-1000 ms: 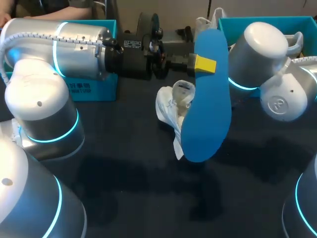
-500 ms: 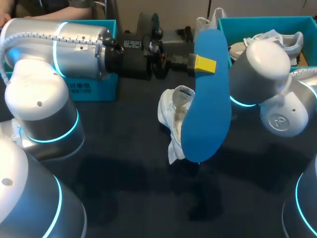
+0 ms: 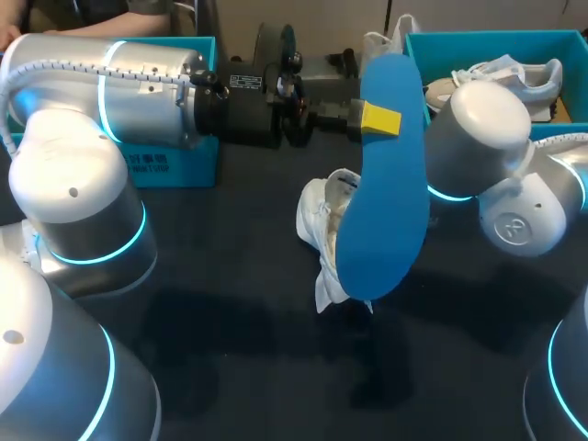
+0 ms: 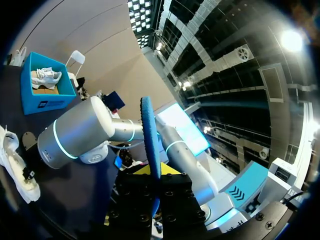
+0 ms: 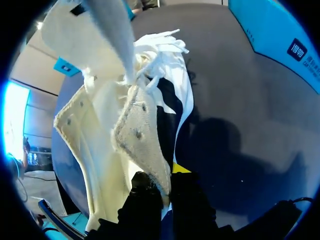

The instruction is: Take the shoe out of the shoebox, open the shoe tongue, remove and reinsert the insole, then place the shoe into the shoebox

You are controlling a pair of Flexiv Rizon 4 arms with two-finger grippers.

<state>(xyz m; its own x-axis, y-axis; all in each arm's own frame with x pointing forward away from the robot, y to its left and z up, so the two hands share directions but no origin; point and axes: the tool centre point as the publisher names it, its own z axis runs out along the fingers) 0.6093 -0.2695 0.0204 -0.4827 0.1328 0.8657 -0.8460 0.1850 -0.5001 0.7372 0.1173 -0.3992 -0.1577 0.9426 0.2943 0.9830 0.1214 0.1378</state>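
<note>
The left gripper (image 3: 378, 120) is clamping a bright blue insole (image 3: 384, 202) near its narrower end, both fingers pressing flat against its faces, with the wider rounded end reaching well past the jaws. In the left wrist view this gripper (image 4: 150, 175) is showing the insole (image 4: 150, 140) edge-on, as a thin blue strip rising straight out from between the closed fingers. The right gripper (image 5: 169, 181) is pinching tight on the edge of a cream fabric panel of the white shoe (image 5: 125, 120). That panel is dotted with small eyelets, a dark lining is showing just beside it, and a loose bunch of white laces is lying ahead of the jaws. In the head view the shoe (image 3: 323, 230) is sitting crumpled and splayed open on the dark table (image 3: 230, 349), partly hidden behind the insole, so the right jaws themselves are not showing there. The teal shoebox (image 3: 478, 39) is standing well apart from both grippers, with another white shoe (image 3: 514, 73) lying inside it.
</note>
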